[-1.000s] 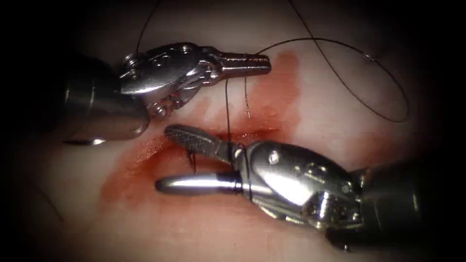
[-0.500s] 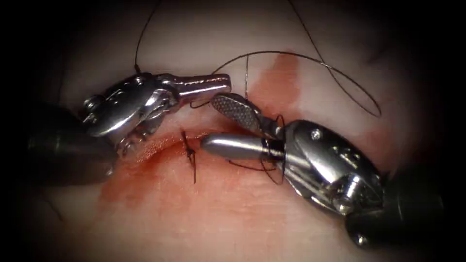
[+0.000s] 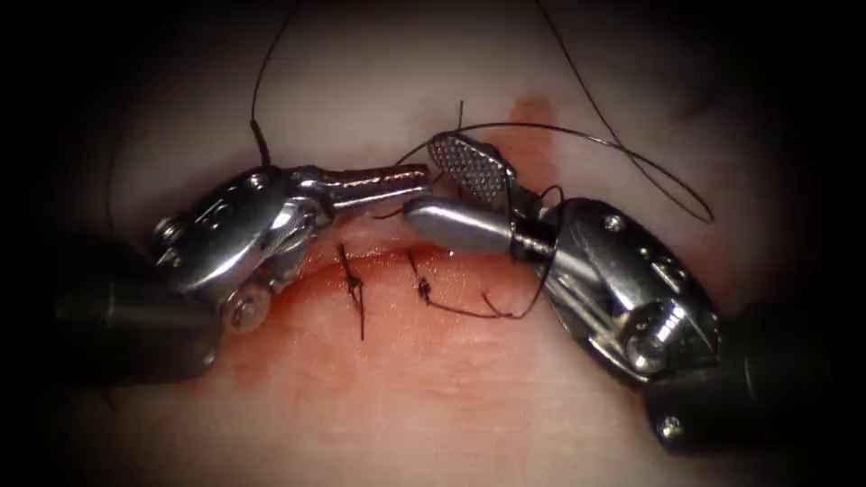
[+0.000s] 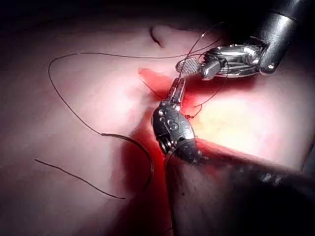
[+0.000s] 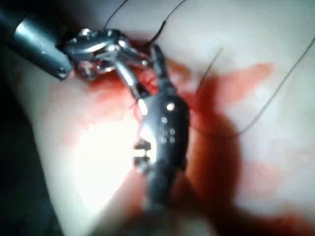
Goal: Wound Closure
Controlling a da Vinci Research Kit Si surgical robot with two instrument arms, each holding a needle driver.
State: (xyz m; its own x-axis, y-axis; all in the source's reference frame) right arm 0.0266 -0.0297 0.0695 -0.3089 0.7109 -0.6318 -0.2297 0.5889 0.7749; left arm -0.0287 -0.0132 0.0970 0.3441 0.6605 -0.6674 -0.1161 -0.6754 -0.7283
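The cut (image 3: 388,257) runs across the tissue (image 3: 433,397) with red fluid around it. Two dark stitches (image 3: 352,287) (image 3: 421,289) cross it. My left tool (image 3: 417,177) is shut on the thread just above the cut. Its tip lies between the open jaws of my right tool (image 3: 428,180), which has thread (image 3: 532,236) looped around its jaw base. A long loop of thread (image 3: 649,171) trails to the right. In the left wrist view the curved needle (image 4: 140,150) lies free on the tissue, held by neither tool, away from the left tool (image 4: 178,89) and right tool (image 4: 193,69).
A loose cut end of thread (image 4: 78,179) lies on the tissue near the needle. The left shaft (image 3: 117,316) comes in low from the left, the right shaft (image 3: 740,388) from the lower right. In the right wrist view the left tool (image 5: 101,44) sits beyond the right tool's body (image 5: 165,125).
The right tool rose from below the cut to above it, jaws open, with thread now wrapped around it. The left tool shifted down and left. A second stitch came into view.
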